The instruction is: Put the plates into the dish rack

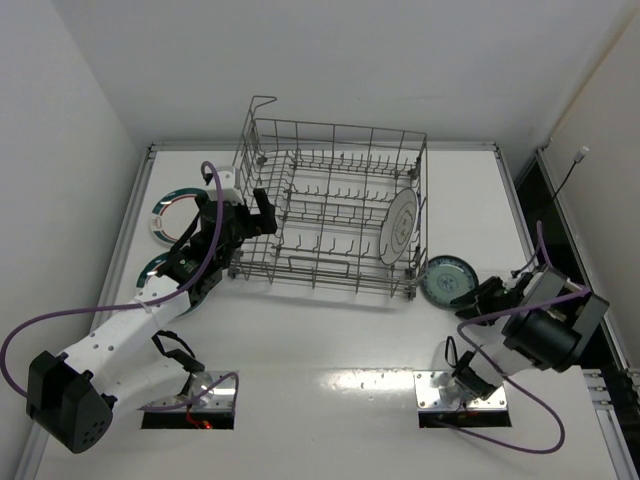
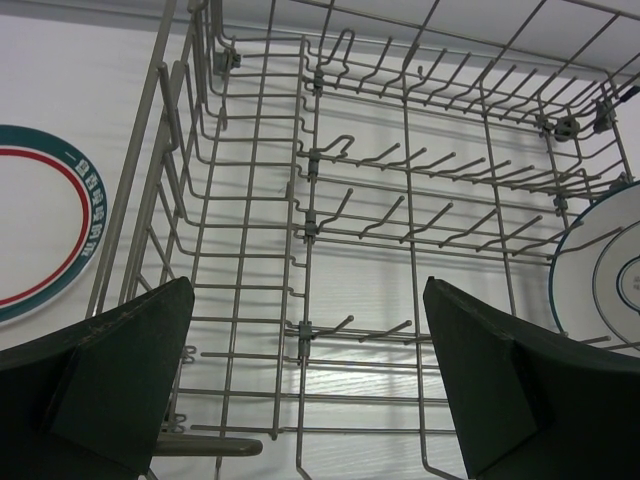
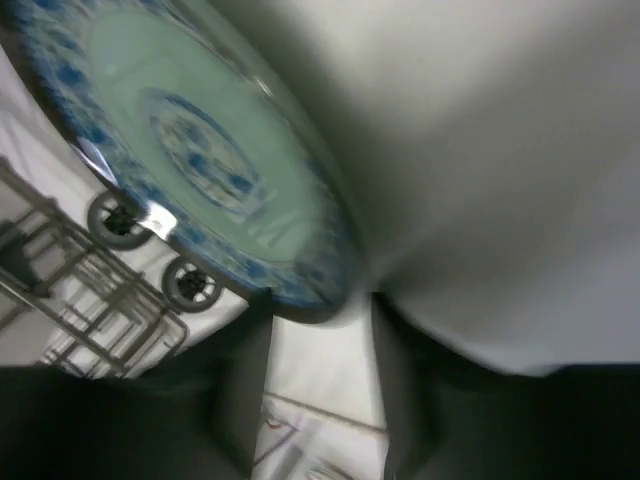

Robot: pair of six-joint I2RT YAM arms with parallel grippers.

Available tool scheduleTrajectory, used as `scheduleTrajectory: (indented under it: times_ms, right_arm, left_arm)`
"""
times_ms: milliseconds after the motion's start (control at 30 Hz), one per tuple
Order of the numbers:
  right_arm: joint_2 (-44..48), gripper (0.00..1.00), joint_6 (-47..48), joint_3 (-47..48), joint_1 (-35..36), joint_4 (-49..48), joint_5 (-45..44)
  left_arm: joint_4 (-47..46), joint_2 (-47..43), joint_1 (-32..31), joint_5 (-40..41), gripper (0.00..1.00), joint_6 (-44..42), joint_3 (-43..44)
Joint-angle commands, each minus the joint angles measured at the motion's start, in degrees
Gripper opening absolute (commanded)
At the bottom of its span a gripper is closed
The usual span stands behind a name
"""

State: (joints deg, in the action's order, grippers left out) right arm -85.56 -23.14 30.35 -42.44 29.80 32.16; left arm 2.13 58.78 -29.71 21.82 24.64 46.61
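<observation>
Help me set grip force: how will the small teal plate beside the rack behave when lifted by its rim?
Probably rigid and breakable: the teal plate looks like glazed ceramic. Its glossy highlight suggests a slippery rim. Lying flat on the table, it would likely slide, not roll, if nudged.

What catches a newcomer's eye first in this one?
The big wire dish rack mid-table, with one white plate standing upright at its right end. Right of it, a teal plate lies by the right gripper; two banded plates lie left, near the left gripper.
</observation>
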Motion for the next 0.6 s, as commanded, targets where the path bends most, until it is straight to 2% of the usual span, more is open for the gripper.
scheduleTrajectory:
  times_ms: [0, 67, 200, 367, 500, 567]
  right_arm:
    - [-3.6, 0.29, 3.0, -2.9, 0.7, -8.4, 0.8]
    - [-3.1, 0.11, 3.6, -2.9, 0.7, -7.7, -0.7]
    - [5.2, 0.01, 2.1, 0.7, 0.7, -2.7, -2.5]
    - [23.6, 0.0, -3.2, 17.3, 1.2, 10.5, -12.5]
    - [29.6, 0.0, -5.8, 33.2, 3.8, 16.7, -19.3]
    - [30.2, 0.0, -5.8, 37.3, 6.3, 19.0, -21.4]
  left_arm:
    - [1.9, -0.3, -0.7, -0.2, 0.99, 1.6, -1.2]
    - [1.9, -0.3, -0.7, -0.2, 0.99, 1.6, -1.2]
    - [2.4, 0.2, -0.7, 0.3, 0.99, 1.6, -1.2]
    - [2.4, 0.7, -0.7, 0.9, 0.99, 1.6, -1.2]
    - [2.4, 0.7, -1.2, 1.5, 0.99, 1.6, -1.2]
    - [3.0, 0.7, -1.2, 2.2, 0.99, 1.6, -1.2]
